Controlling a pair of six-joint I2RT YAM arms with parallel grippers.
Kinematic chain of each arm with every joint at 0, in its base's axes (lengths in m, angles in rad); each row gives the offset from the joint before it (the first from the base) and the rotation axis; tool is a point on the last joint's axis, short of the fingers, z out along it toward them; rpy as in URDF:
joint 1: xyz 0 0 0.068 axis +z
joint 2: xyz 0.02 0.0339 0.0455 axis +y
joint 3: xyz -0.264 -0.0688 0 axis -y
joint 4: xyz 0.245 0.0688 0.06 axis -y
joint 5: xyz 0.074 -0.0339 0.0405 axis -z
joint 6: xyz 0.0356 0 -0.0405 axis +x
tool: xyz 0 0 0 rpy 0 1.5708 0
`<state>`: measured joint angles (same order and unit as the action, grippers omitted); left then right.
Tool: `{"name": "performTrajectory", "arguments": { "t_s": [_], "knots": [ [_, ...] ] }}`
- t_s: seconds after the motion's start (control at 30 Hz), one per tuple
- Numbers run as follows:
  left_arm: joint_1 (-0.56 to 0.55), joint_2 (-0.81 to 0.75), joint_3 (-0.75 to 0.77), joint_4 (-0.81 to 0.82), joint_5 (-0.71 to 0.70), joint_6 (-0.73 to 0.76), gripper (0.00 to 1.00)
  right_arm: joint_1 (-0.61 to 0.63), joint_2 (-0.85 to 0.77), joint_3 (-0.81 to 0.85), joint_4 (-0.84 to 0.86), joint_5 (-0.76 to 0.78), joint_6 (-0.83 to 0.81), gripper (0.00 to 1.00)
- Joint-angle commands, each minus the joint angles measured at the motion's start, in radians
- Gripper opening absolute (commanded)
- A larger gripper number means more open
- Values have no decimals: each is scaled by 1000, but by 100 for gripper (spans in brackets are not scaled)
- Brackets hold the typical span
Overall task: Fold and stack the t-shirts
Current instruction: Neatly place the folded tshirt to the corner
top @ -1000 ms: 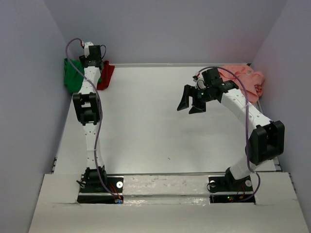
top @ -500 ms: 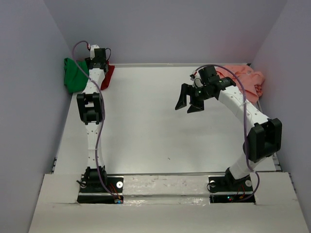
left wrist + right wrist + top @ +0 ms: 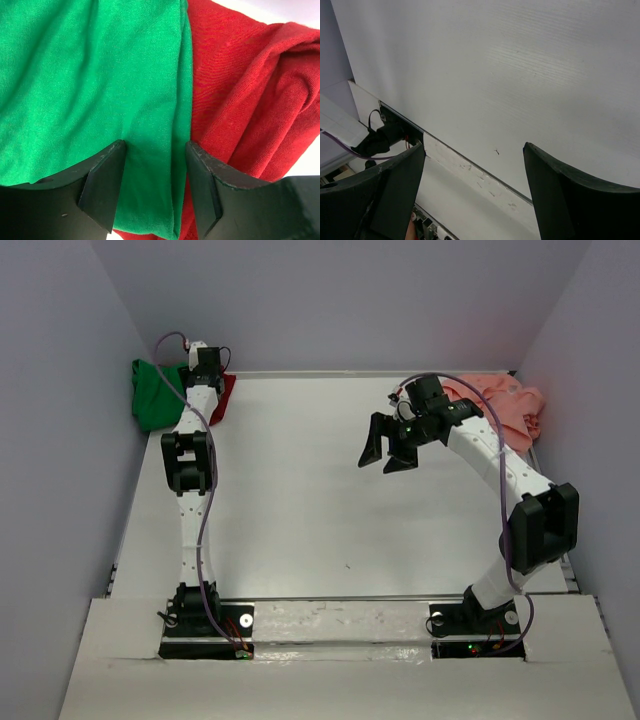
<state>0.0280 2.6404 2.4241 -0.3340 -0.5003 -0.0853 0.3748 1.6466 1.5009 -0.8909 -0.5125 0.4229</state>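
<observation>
The bright green t-shirt (image 3: 152, 395) and the dark red t-shirt (image 3: 222, 398) lie bunched together at the far left corner. In the left wrist view the green cloth (image 3: 90, 90) overlaps the red cloth (image 3: 250, 90). My left gripper (image 3: 203, 368) is open right over them, and its fingers (image 3: 155, 190) straddle the green shirt's edge. The salmon pink t-shirt (image 3: 505, 405) lies crumpled at the far right corner. My right gripper (image 3: 385, 450) is open and empty, held above the white table (image 3: 495, 75) left of the pink shirt.
Grey walls close in the table (image 3: 300, 500) on the left, back and right. The green shirt hangs partly over the table's left edge. The arm bases stand on the near ledge (image 3: 340, 625).
My left wrist has shifted a little right over the green and red shirts. My right gripper has moved slightly left, still open and empty.
</observation>
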Motion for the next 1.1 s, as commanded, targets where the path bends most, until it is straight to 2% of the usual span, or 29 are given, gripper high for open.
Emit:
{"name": "performTrajectory", "arguments": {
  "t_s": [0.0, 0.07, 0.1, 0.17, 0.37, 0.53, 0.83, 0.87, 1.07],
  "knots": [
    [4, -2, 49, 23, -21, 9, 63, 9, 12, 55, -8, 3, 5, 85],
    [4, -3, 49, 23, -23, 7, 55, 9, 13, 53, -8, 2, 5, 85],
    [4, -7, 49, 23, -20, 7, 43, 9, 13, 53, -8, 3, 5, 85],
    [4, -10, 46, 23, -17, -1, 33, 9, 13, 53, -6, 2, 7, 85],
    [-3, -37, 43, 38, -12, -2, 28, 18, 19, 50, -3, 3, 7, 85],
    [-8, -57, 50, 39, 0, -10, 0, 18, 19, 53, -2, 3, 7, 85],
    [-23, -105, 12, 32, 8, -18, 0, 27, 22, 48, 9, 2, 11, 85],
    [-54, -108, 12, 32, 8, -19, 0, 27, 22, 50, 9, 3, 10, 85],
    [-79, -135, 29, 36, 14, -22, 0, 36, 25, 50, 10, 3, 7, 85]
  ]
}}
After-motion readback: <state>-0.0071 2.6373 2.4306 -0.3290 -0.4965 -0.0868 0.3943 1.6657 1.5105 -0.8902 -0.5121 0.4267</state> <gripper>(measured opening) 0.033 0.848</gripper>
